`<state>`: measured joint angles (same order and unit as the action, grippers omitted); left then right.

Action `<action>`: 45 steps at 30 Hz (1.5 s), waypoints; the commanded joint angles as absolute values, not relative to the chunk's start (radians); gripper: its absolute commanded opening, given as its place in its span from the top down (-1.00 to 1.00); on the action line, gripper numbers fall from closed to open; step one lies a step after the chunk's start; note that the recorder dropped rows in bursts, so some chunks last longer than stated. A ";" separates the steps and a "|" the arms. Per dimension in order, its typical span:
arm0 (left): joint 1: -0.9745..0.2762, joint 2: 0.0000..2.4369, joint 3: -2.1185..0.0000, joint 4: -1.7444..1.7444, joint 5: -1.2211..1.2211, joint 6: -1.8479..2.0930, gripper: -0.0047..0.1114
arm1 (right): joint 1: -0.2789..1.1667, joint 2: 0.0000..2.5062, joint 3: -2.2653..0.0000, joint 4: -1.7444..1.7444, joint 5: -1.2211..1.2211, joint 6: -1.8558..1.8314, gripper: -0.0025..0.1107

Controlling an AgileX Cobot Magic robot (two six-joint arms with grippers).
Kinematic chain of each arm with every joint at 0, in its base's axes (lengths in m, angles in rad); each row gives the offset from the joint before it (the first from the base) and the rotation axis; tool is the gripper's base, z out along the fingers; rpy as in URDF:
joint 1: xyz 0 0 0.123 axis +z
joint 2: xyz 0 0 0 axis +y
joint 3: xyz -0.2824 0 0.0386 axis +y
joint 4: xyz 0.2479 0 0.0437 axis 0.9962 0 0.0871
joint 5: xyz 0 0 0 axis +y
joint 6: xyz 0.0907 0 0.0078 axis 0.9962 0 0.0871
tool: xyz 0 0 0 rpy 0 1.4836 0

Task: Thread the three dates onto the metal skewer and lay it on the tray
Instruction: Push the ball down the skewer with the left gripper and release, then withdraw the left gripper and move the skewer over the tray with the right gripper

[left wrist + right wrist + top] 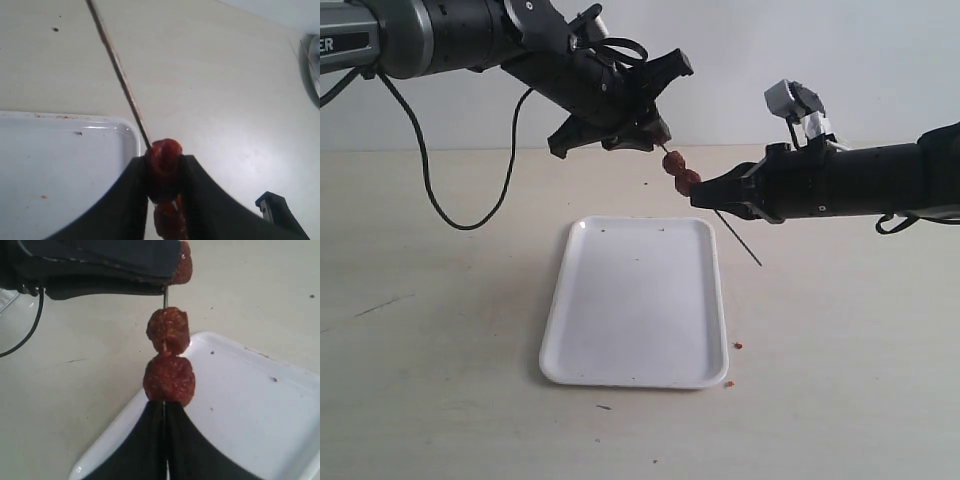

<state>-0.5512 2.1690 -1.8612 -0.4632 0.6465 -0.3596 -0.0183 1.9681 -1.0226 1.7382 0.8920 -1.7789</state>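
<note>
Saw black cable (430,185) drooping from the left arm over the pale beige tabletop (430,350). Found left black gripper (659,140) raised above the table, fingers (125,205) clamped on 1 small wrinkled dark red date (163,162), topmost of 3. Spotted thin dark grey metal skewer (738,240) running through that date and slanting down toward the right. Counted 2 more dark red dates (686,181) threaded just below it, touching each other, with a short bare stretch of rod between them and the gripped one. Found right black gripper (705,196) right up against the lowest date (169,379), jaws pressed flat together on the skewer. Noted free skewer end poking out past the right gripper, pointing down at the table beside the tray's far right corner. Logged flat white rectangular tray (635,310) with rounded corners lying on the table below both grippers, a few tiny dark specks on its surface. Marked 2 reddish crumbs (738,345) on the table just right of the tray's near right corner.
</note>
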 commanded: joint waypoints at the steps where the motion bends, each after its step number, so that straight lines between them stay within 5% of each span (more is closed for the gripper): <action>1: -0.559 2.160 -1.860 -0.480 0.653 -0.343 0.51 | -0.011 1.981 -1.037 1.744 0.955 -1.794 0.96; 13: -0.559 2.160 -1.860 -0.444 0.636 -0.335 -0.13 | -0.011 1.989 -1.042 1.744 0.966 -1.794 0.96; 30: -0.559 2.106 -1.860 -0.287 0.655 -0.234 -0.15 | -0.011 1.983 -1.046 1.744 0.894 -1.783 0.96; 37: -0.559 2.051 -1.860 -0.217 0.852 -0.159 -0.14 | -0.011 1.921 -1.044 1.716 0.766 -1.690 0.96; 40: -0.559 2.031 -1.851 -0.103 0.950 -0.159 0.07 | -0.011 1.889 -1.039 1.664 0.721 -1.635 0.96; 45: -0.559 1.956 -1.738 0.000 0.875 -0.209 0.92 | 0.004 1.839 -0.996 1.665 0.536 -1.630 0.96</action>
